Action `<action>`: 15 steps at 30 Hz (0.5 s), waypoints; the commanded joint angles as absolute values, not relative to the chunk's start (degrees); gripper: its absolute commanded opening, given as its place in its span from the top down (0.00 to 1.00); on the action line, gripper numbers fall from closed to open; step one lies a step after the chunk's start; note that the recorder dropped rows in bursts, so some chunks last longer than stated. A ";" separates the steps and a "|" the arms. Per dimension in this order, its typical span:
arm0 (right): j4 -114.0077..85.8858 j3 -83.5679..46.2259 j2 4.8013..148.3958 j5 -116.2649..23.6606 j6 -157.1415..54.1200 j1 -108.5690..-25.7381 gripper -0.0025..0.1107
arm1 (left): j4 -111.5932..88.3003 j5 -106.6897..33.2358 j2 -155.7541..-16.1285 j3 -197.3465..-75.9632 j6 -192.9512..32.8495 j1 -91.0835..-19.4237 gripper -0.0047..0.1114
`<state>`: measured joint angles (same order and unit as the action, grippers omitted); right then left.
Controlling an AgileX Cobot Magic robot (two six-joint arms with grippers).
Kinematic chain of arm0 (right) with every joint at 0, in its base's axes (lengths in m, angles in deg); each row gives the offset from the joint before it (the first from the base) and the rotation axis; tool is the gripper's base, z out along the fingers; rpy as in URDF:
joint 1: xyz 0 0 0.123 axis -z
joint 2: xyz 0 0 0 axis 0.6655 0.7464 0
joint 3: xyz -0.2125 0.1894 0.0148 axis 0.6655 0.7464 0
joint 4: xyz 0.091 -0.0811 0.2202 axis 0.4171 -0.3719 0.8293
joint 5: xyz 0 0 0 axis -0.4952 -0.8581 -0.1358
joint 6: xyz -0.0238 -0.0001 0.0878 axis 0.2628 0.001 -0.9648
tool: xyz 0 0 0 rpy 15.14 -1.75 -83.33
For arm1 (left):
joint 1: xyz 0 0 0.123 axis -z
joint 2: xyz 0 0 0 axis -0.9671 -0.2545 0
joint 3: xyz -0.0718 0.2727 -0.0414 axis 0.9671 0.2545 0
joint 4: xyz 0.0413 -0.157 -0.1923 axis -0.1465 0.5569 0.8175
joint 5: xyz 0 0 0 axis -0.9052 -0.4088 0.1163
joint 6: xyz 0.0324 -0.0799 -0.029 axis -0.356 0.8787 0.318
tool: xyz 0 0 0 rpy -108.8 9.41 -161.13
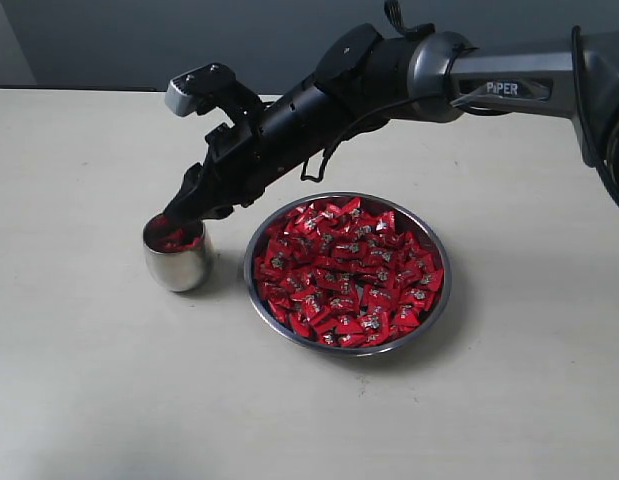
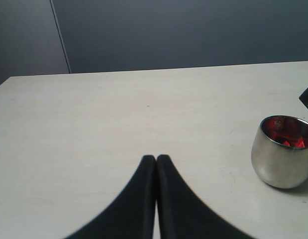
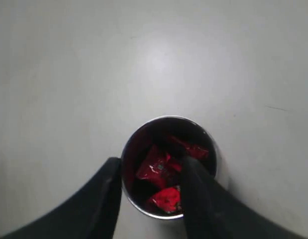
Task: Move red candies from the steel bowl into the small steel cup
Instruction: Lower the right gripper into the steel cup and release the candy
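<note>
The arm (image 1: 501, 88) at upper right says "PIPER". The right gripper (image 3: 151, 162) is partly open over the shiny round cup (image 1: 177, 262) at left, holding nothing. Crinkly red candies (image 1: 347, 270) fill the wide steel bowl (image 1: 349, 350) mid-frame. The left gripper (image 2: 156, 158) is pinched closed.

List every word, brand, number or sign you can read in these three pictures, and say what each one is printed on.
"PIPER": in light letters on the grey link of the right arm, exterior view.
Silver-white marks on the red candies in the steel bowl: too small to read.
Small steel cup: no lettering visible in any view.
Nothing else readable.
</note>
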<state>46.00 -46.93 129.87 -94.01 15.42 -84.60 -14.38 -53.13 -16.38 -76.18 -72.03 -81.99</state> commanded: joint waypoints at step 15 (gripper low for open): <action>44.84 -47.21 129.63 -93.96 14.13 -84.53 0.98 | -14.22 -53.02 -16.13 -75.96 -71.91 -82.02 0.96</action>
<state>45.67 -46.93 129.87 -93.07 14.54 -84.60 -14.38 -53.13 -16.38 -76.18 -72.03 -81.99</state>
